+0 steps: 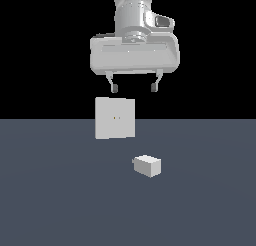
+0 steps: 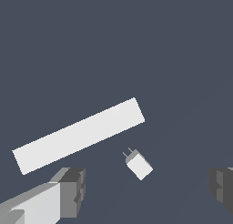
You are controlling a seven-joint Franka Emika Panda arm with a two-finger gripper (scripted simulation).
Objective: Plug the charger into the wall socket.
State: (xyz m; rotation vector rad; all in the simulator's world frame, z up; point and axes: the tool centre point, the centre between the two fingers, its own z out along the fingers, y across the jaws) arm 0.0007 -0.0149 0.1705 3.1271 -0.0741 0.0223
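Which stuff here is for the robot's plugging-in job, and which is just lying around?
For the job:
- the charger, small white block on the floor
- the wall socket, upright white square plate
- the claw, open above them

Just lying around:
- nothing else shows

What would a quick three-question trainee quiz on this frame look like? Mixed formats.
1. True or false: the gripper is shut on the small white rectangular charger block.
2. Multiple choice: in the exterior view, the charger lies where relative to the flat upright white square wall socket plate? A) lower and toward the view's right B) pressed against its face C) on top of it
3. Fill in: the wrist view shows two thin ___ sticking out of one end of the charger.

Key: 1 false, its fingers are spread and empty, high above the dark grey floor. 2 A. 3 prongs.
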